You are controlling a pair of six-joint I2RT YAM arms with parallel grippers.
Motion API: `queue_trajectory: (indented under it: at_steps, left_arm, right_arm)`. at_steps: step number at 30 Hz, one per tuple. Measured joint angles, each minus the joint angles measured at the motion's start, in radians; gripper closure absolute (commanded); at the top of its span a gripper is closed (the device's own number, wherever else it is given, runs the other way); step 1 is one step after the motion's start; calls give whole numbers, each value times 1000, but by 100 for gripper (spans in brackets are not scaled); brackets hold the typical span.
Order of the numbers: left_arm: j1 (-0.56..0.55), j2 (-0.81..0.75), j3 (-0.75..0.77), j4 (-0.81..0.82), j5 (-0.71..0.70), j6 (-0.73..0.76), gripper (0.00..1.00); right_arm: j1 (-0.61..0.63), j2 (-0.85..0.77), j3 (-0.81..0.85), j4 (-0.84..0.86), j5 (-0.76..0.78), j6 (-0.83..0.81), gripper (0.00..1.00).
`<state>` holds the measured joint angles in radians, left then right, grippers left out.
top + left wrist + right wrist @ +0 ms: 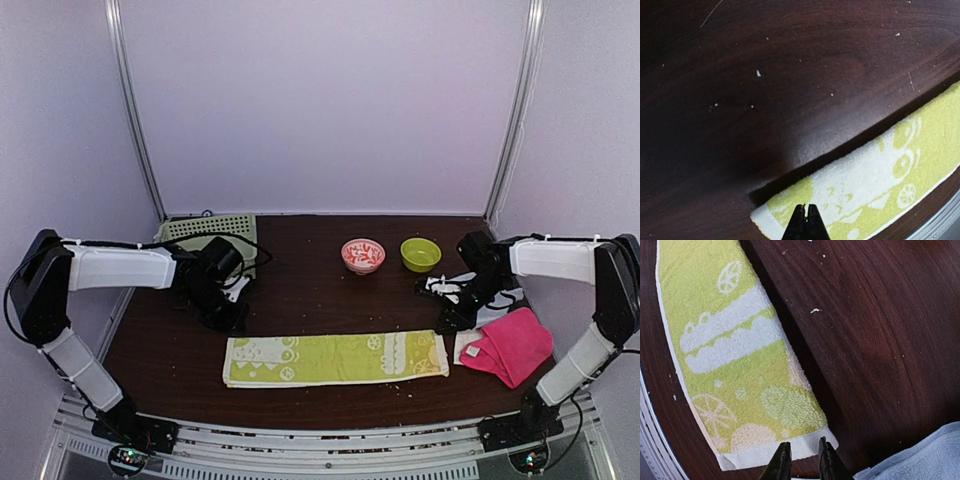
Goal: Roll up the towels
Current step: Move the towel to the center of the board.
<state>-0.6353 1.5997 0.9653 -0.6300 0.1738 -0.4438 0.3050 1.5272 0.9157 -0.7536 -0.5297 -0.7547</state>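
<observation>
Yellow towel [335,359] flat on table [330,300], left gripper [805,220] closed, empty, above one end; right gripper [800,460] slightly parted, empty, above the other

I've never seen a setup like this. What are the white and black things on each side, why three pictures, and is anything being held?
Those are two robot arms bolted at the near edge of a dark table. The wide picture looks down from above and behind them. Each close-up comes from a camera on one wrist, so the black fingers at its bottom are that arm's own. A yellow towel lies flat across the front, a pink towel is bunched at the right, and a light blue towel peeks into the right wrist picture. Further back stand a red-patterned bowl, a green bowl and a green basket. The left hand is shut above one end of the yellow towel, the right hand slightly open above the other; neither seems to hold anything.
</observation>
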Motion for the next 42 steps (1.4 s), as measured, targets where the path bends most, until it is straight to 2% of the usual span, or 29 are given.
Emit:
queue_trajectory:
  at_steps: [8,15,26,29,35,42]
  left_arm:
    - [0,80,-17,65,-79,-12,100]
    - [-3,95,-27,89,-157,-37,100]
    - [-3,70,-40,69,-344,-79,100]
    - [-3,16,-42,53,-332,-77,100]
    - [-42,-65,-53,62,-220,-78,100]
    - [-82,-66,-141,78,-124,-79,100]
  right_arm:
    - [5,122,3,72,46,89,84]
    - [21,163,39,114,110,141,84]
    - [62,304,225,146,195,187,83]
    - [66,323,266,145,206,196,81]
    - [66,275,276,130,210,213,79]
    - [66,214,256,127,209,217,84]
